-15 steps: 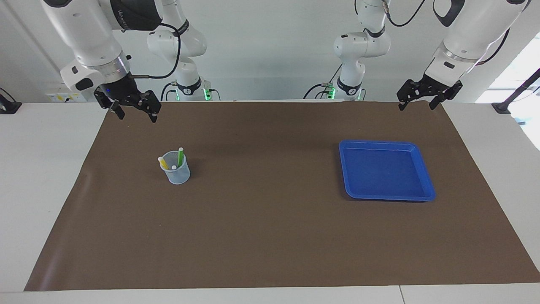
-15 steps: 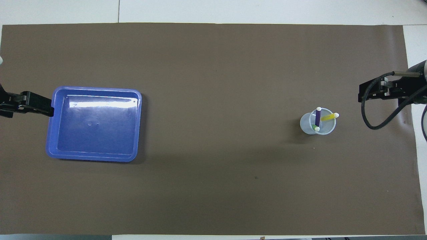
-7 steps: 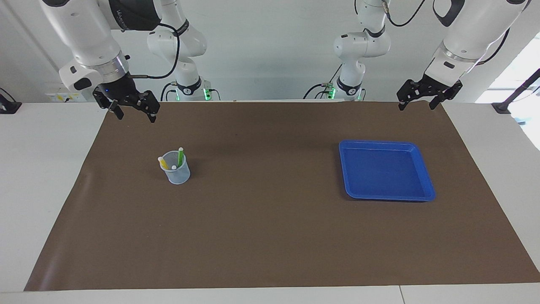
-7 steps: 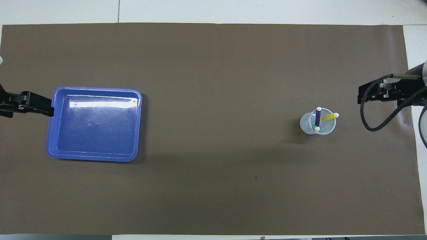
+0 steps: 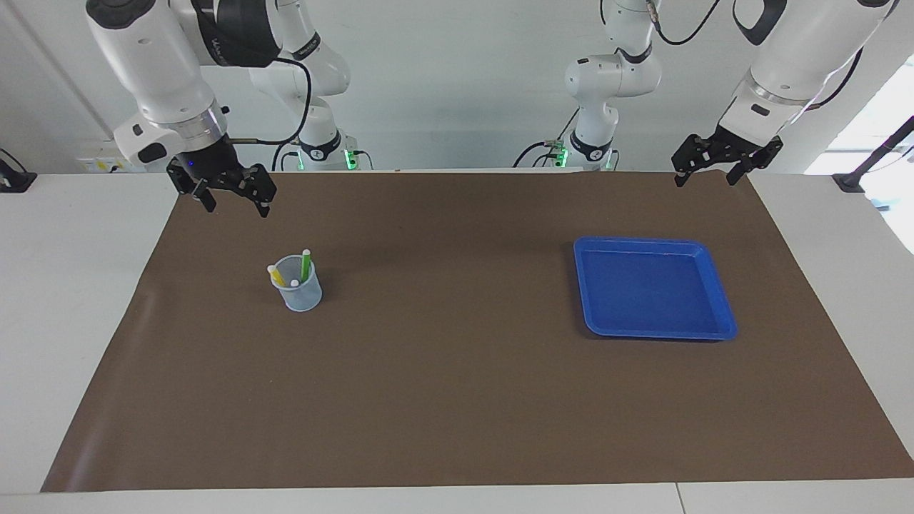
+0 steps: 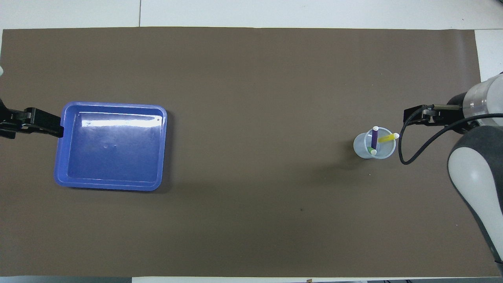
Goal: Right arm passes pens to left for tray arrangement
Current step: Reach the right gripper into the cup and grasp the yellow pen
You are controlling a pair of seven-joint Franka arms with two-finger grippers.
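Three pens stand in a small pale plastic cup [image 5: 300,294] toward the right arm's end: yellow [image 5: 275,275], green [image 5: 305,264] and purple [image 6: 374,139]. In the facing view only the purple pen's white tip shows. My right gripper [image 5: 237,208], with a blue light at its base, is open and empty in the air over the mat, apart from the cup. It also shows in the overhead view [image 6: 412,118]. The blue tray [image 5: 651,285] lies empty toward the left arm's end. My left gripper [image 5: 703,180] waits open over the mat's edge by the tray.
A brown mat [image 5: 457,400] covers the table. Two smaller white arms with green-lit bases [image 5: 321,150] [image 5: 585,146] stand at the robots' edge. A black cable [image 6: 416,151] loops from the right arm's wrist beside the cup.
My right gripper has moved in over the mat toward the cup and come a little lower. The left arm, pens, cup and tray have not moved.
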